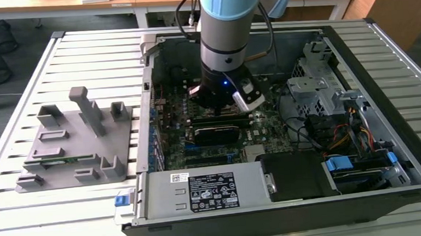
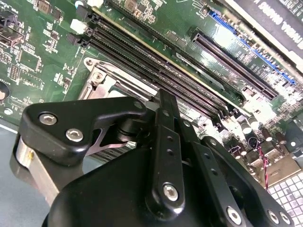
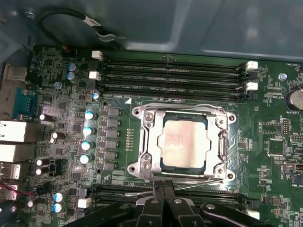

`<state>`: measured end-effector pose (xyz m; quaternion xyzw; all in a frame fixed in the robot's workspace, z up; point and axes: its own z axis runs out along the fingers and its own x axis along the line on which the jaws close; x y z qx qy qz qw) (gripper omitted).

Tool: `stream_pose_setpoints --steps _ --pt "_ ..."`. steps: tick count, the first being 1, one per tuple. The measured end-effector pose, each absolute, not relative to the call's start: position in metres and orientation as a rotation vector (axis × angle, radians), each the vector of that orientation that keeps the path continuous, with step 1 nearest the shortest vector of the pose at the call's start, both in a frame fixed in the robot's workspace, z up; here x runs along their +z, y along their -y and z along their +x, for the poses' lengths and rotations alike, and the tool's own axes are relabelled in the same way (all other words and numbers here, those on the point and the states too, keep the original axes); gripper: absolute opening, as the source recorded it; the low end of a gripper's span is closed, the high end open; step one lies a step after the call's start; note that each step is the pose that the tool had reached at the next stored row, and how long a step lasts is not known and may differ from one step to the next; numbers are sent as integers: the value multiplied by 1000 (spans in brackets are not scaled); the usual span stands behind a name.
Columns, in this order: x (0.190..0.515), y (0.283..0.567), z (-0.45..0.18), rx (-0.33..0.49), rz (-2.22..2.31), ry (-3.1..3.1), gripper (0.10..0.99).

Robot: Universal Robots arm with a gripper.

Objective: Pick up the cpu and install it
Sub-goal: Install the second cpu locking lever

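The gripper (image 3: 163,208) hangs low over the motherboard (image 3: 66,118), its black fingers (image 3: 156,189) pressed together on nothing; its own linkage hides the tips in the second wrist view. Just beyond them the cpu (image 3: 182,144) sits in the socket (image 3: 142,142), the frame edging it. Past that run the memory slots (image 3: 170,75), inside the open computer case (image 1: 388,156).
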<state>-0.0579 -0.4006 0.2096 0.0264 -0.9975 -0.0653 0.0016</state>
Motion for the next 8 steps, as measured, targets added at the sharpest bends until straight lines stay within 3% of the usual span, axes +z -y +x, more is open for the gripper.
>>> stream_pose_setpoints --steps 8 --pt "209 403 -67 -230 83 3129 106"
